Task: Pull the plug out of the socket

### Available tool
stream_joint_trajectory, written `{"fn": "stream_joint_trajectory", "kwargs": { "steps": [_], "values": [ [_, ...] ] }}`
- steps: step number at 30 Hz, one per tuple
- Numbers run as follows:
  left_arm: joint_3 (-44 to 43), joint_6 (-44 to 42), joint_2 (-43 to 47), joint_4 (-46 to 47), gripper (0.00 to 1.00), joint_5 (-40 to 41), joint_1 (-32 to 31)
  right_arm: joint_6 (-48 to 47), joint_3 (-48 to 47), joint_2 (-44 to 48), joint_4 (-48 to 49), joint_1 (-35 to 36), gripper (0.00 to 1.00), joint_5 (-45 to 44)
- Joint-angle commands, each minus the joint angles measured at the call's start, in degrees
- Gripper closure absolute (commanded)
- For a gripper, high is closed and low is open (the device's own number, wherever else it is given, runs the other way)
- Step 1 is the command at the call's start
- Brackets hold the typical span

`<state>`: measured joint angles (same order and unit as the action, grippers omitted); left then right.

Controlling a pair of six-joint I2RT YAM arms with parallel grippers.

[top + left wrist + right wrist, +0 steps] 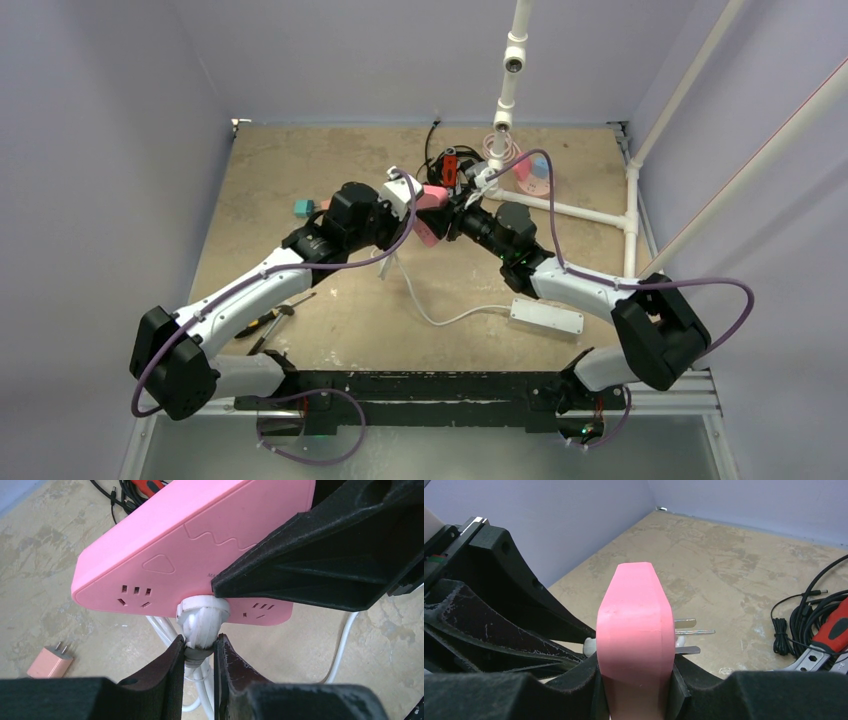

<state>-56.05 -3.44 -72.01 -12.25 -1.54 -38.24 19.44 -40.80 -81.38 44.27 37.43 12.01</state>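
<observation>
The arms hold a pink blocky socket (432,218) off the table between them. It has slot groups on its face (200,545). A white round plug (202,617) with a white cord sits against that face. My left gripper (197,647) is shut on the plug's neck. My right gripper (636,675) is shut on the pink socket block (634,625). Three metal prongs (686,635) stick out beside the block. A small light-blue cube (300,208) lies on the table to the left. A round pink disc (533,178) lies at the back right. Neither gripper touches them.
A white power strip (545,315) lies front right, its cord running towards the held plug. A small pink adapter (50,662) lies on the table. Black cables and a red-handled tool (824,630) lie at the back. Hand tools (265,320) lie front left. A white pipe frame (600,215) stands right.
</observation>
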Motion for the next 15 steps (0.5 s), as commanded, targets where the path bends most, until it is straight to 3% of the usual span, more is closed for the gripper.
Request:
{"fn": "stream_joint_trajectory", "kwargs": {
  "steps": [1, 5, 11, 15],
  "values": [
    [-1.71, 2.01, 1.19, -0.43, 1.0, 6.52, 3.19, -0.44, -1.92, 3.53, 7.18, -0.33, 1.0, 1.91],
    [-0.89, 1.22, 1.56, 0.97, 1.0, 1.85, 2.04, 1.49, -3.51, 0.91, 3.89, -0.32, 1.0, -6.19],
    [0.46, -2.35, 1.32, 1.52, 1.0, -0.9, -4.99, 5.27, -6.37, -4.18, -2.29, -0.27, 1.0, -19.12],
    [0.52, -3.04, 0.28, 1.26, 1.0, -1.88, -7.19, 6.3, -8.08, -7.23, -4.98, -0.26, 1.0, -22.16]
  ]
}}
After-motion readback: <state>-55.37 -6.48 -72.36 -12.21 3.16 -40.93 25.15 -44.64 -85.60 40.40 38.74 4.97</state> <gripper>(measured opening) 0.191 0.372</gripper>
